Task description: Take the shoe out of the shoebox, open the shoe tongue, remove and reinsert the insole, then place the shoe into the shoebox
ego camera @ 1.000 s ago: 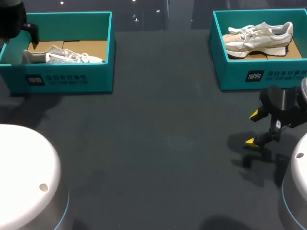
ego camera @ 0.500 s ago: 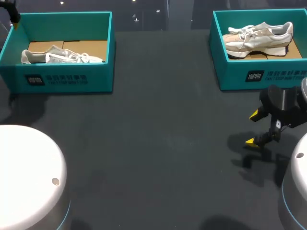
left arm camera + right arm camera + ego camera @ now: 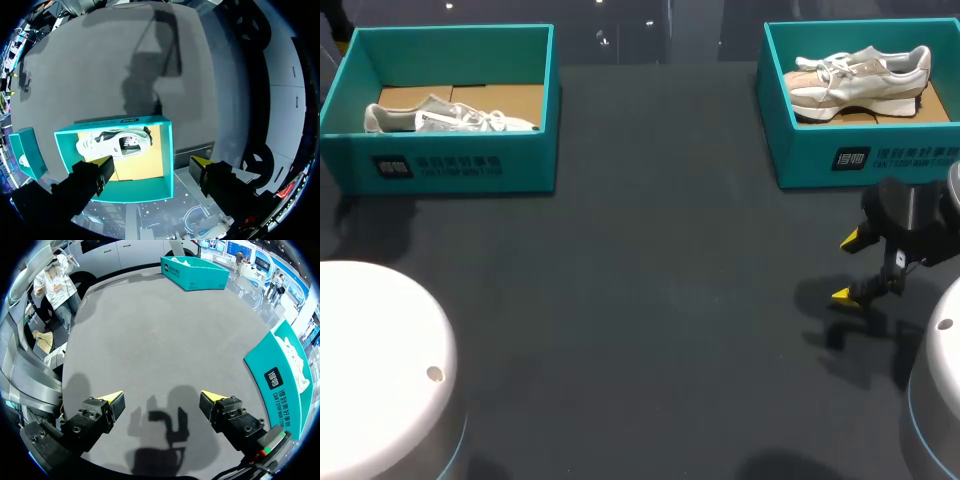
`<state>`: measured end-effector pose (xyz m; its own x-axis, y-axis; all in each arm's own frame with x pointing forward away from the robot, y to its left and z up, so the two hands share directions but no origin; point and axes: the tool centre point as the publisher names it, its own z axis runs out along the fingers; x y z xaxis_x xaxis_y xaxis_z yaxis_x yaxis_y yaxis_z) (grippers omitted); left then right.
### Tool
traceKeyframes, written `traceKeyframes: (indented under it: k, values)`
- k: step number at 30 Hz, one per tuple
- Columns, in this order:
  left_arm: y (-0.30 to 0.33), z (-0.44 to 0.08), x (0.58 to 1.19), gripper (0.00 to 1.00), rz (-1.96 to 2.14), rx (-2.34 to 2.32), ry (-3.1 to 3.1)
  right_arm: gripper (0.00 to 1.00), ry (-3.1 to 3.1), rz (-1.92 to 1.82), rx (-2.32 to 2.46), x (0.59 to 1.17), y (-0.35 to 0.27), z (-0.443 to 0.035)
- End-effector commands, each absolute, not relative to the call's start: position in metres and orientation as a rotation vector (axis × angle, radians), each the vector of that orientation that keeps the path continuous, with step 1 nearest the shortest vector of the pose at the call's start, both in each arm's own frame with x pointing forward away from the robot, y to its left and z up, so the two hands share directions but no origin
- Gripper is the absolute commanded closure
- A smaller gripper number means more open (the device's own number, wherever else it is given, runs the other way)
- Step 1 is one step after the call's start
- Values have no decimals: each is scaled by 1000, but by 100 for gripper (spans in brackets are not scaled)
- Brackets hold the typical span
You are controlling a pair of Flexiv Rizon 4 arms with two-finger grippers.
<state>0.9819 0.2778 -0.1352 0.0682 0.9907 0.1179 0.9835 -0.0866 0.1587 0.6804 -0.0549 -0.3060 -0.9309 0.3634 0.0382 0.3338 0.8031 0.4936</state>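
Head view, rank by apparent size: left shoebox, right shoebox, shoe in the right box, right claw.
1. left shoebox and right shoebox: look alike, and the right one is cut off by the view's edge, so they are not ranked.
2. shoe in the right box.
3. right claw: smallest, though it is nearer the camera.

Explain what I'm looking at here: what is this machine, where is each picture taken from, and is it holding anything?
This is a robot with two arms at a dark table. The head view looks down from above and behind it; the other two pictures come from a camera on each wrist. Two teal boxes stand at the far side: the left shoebox holds a grey-white shoe, the right shoebox a cream shoe. The right gripper, two fingers with yellow tips, hangs open over bare table, holding nothing. The left gripper is open too, above the left shoebox, looking down on its shoe.
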Motion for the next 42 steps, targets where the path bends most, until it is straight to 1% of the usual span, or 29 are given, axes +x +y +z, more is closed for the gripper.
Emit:
traceKeyframes:
  k: [1, 9, 13, 15, 16, 29, 31, 34, 37, 42]
  values:
    - [278, -135, 981, 0, 305, 2270, 2096, 0, 2917, 660, 731, 696, -50, -294]
    - [278, -135, 981, 0, 305, 2270, 2096, 0, 2790, 475, 923, 744, -43, -253]
    - [278, -135, 981, 0, 305, 2270, 2096, 0, 2680, 376, 1187, 771, -56, -241]
    - [278, -135, 981, 0, 305, 2270, 2096, 0, 2630, 279, 1273, 785, -62, -232]
    - [278, -135, 981, 0, 305, 2270, 2096, 0, 2586, 155, 1300, 791, -66, -225]
    - [278, -135, 981, 0, 305, 2270, 2096, 0, 2586, 155, 1300, 791, -66, -225]
    - [278, -135, 981, 0, 305, 2270, 2096, 0, 2555, 143, 1367, 800, -69, -230]
    - [278, -135, 981, 0, 305, 2270, 2096, 0, 2469, 142, 1488, 829, -82, -228]
    - [278, -135, 981, 0, 305, 2270, 2096, 0, 2392, 107, 1561, 869, -98, -215]
    - [278, -135, 981, 0, 305, 2270, 2096, 0, 2293, -19, 1668, 923, -115, -199]
